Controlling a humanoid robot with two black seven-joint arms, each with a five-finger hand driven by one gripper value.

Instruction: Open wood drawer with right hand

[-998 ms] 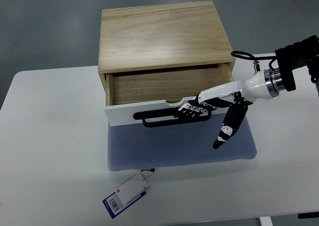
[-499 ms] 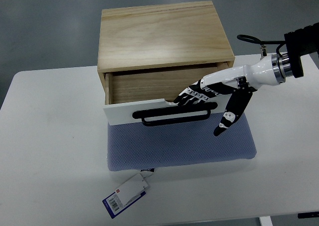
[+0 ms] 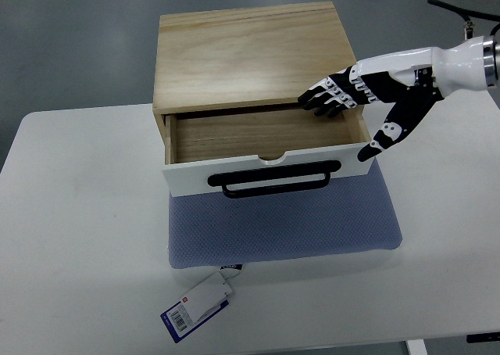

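Note:
A light wood box [image 3: 254, 54] stands at the back of the white table [image 3: 78, 238]. Its drawer [image 3: 266, 171] is pulled out toward me, with a white front and a black handle [image 3: 273, 179]; the inside looks empty. My right hand [image 3: 351, 105] hovers above the drawer's right rear corner, lifted off the handle. Its black and white fingers [image 3: 328, 95] are spread and hold nothing, and the thumb points down toward the drawer front's right end. The left arm does not show.
A blue-grey mat [image 3: 285, 230] lies under the drawer front. A blue and white tag [image 3: 197, 304] rests near the table's front edge. Grey floor lies beyond the table.
My right hand let go of the black handle and rose up and back to the right, away from the drawer front. The drawer stays pulled out.

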